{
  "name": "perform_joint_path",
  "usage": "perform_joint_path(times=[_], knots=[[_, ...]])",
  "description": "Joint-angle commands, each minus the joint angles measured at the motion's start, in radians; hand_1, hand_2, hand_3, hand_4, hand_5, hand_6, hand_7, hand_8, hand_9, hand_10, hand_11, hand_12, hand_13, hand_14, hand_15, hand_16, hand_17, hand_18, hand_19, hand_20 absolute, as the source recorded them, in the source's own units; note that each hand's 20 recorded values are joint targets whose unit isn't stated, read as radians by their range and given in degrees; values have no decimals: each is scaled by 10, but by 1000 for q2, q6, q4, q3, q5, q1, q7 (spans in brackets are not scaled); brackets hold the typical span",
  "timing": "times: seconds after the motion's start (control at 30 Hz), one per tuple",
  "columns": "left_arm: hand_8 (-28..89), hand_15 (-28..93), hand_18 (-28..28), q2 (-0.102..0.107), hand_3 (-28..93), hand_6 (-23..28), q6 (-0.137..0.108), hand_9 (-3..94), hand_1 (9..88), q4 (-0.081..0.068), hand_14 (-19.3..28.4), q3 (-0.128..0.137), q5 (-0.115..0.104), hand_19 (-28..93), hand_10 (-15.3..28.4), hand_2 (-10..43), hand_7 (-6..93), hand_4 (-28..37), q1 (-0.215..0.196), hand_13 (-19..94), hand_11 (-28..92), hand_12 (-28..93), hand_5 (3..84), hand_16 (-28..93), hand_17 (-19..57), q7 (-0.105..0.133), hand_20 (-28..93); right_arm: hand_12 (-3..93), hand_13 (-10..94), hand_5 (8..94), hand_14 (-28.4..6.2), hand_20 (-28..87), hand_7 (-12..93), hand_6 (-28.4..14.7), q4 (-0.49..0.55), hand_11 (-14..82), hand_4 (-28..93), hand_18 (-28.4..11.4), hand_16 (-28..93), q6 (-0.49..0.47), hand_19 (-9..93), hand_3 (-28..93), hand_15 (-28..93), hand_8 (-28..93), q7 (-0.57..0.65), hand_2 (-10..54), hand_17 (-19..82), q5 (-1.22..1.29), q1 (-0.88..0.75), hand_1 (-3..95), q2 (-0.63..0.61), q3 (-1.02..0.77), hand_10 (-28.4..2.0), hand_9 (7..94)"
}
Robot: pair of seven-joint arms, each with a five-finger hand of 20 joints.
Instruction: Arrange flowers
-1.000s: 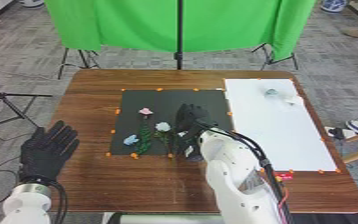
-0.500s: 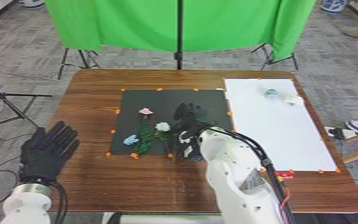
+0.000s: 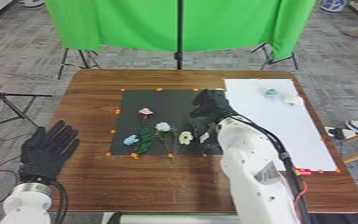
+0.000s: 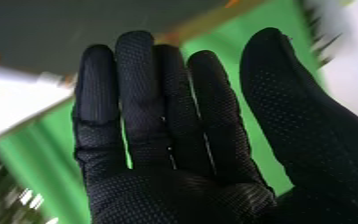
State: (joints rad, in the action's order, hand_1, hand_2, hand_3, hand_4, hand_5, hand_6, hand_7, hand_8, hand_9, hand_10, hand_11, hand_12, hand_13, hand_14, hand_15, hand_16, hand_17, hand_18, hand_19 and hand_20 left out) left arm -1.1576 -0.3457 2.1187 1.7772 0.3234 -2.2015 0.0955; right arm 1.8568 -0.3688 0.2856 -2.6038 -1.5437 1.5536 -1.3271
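My right hand [image 3: 211, 103] and left hand [image 3: 46, 152] are open, a pink flower [image 3: 146, 111], blue flower [image 3: 130, 140] and two white flowers [image 3: 163, 127] lying on the black mat [image 3: 164, 104], green stems showing.

The right hand [image 3: 212, 106] has shifted rightward over the black mat [image 3: 162, 99], uncovering a white flower [image 3: 185, 137].

Even light, washed-out white sheet [image 3: 269, 116]

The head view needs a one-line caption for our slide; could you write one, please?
Right hand over a black mat bearing a pink flower, a blue flower and two white flowers.
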Motion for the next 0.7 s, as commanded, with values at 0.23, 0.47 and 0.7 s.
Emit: perform_joint_path(times=[0.23, 0.47, 0.7], knots=[[-87, 443, 149, -18, 723, 97, 9, 415, 280, 8, 153, -3, 1, 357, 147, 167, 128, -283, -28, 306, 225, 129, 478, -63, -43, 14, 184, 130, 299, 503, -192, 190, 183, -41, -214, 124, -283, -216, 124, 132, 538, 807, 327, -141, 107, -95, 181, -112, 217, 471, -243, -229, -170, 408], [-87, 442, 149, -19, 723, 97, -6, 414, 280, 15, 153, -1, 0, 357, 147, 167, 127, -283, -43, 306, 225, 129, 477, -63, -43, 18, 184, 116, 258, 474, -192, 170, 178, -39, -370, 114, -283, -212, 112, 59, 514, 809, 299, -140, 125, -95, 161, -146, 273, 479, -272, -249, -163, 357], [-87, 442, 149, -26, 723, 97, -20, 409, 281, 11, 152, -19, -5, 358, 149, 167, 129, -283, -36, 297, 224, 129, 474, -63, -44, 12, 185, 68, 222, 364, -187, 95, 192, -38, -466, 127, -283, -250, 76, -63, 423, 818, 265, -153, 111, -95, 196, -177, 318, 511, -239, -262, -146, 251]])
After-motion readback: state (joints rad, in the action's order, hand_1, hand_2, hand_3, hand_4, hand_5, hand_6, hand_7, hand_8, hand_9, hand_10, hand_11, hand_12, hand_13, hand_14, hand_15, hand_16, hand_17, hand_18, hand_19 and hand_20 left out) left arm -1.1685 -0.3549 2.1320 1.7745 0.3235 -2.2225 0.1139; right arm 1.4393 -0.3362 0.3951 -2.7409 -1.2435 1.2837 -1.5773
